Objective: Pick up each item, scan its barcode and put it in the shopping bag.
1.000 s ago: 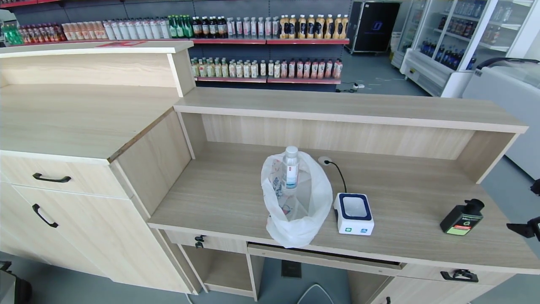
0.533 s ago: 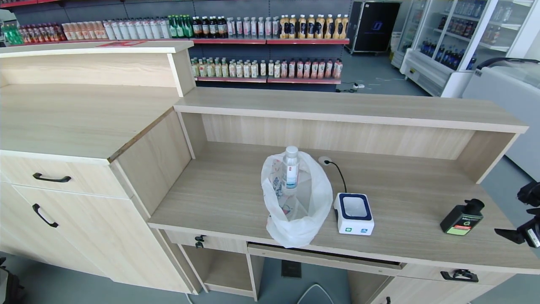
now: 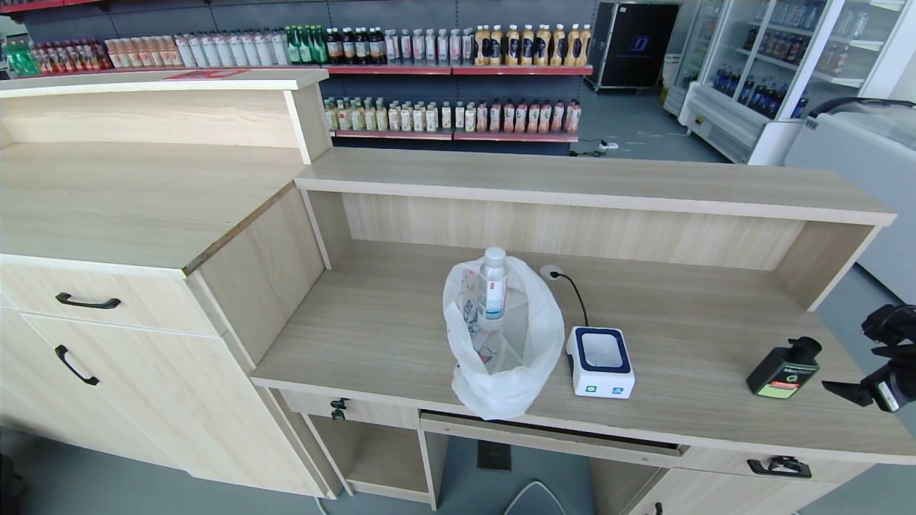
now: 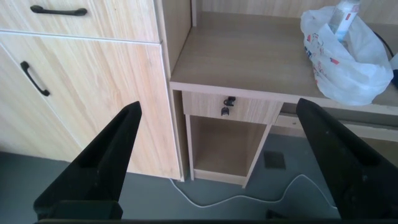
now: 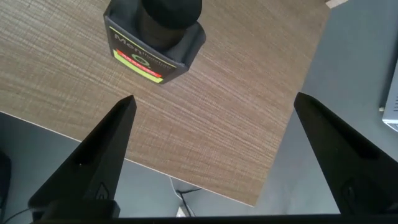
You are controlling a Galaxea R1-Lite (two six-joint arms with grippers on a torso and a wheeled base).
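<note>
A shop is being shown: bottles [image 3: 401, 46] being displayed on shelves [image 3: 458, 70] and in fridges [image 3: 780, 50], a scanner [image 3: 600, 361] on the worktop [image 3: 680, 315].

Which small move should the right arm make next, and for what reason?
Probably ease the open right gripper forward until the black pump-top bottle sits between its jaws. That bottle rests on the light wooden counter just ahead of the gripper, not yet gripped.

We see the left gripper [image 4: 217, 102] as two matte black fingers [image 4: 99, 168], flat wedge-shaped blades widening from narrow tips to broad bases. The right gripper [image 5: 212, 98] has the same plain black tapered fingers [image 5: 93, 162]. In the head view its dark body carries a small pale rectangular label [image 3: 889, 395] below a rounded black housing [image 3: 887, 325]
</note>
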